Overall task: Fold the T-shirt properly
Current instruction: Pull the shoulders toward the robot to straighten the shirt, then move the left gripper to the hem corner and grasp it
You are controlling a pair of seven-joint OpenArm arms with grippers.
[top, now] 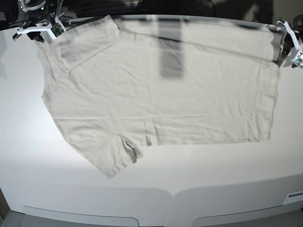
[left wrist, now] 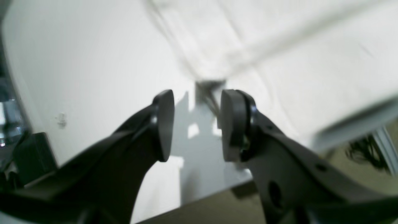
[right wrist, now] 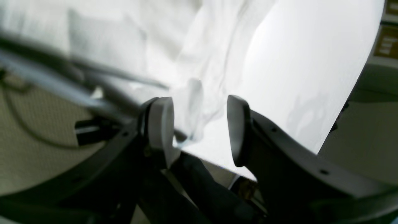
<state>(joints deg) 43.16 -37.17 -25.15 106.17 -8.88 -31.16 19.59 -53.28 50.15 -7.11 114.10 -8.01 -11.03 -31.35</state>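
Note:
The pale beige T-shirt (top: 165, 94) lies spread sideways on the white table (top: 156, 198), hem to the right and sleeves to the left. My left gripper (left wrist: 197, 124) is open and empty, just short of the shirt's far right hem corner (left wrist: 214, 77). In the base view it (top: 288, 47) is at the far right. My right gripper (right wrist: 199, 127) is open and empty, above the shirt (right wrist: 192, 105). In the base view it (top: 40, 28) is at the far left by the upper sleeve (top: 87, 38).
The table's far edge (left wrist: 202, 199) runs right under my left gripper, with floor and dark cables (left wrist: 367, 152) beyond it. The table's side edge (right wrist: 342, 112) is near my right gripper. A dark blurred shadow band (top: 170, 52) lies across the shirt's far part.

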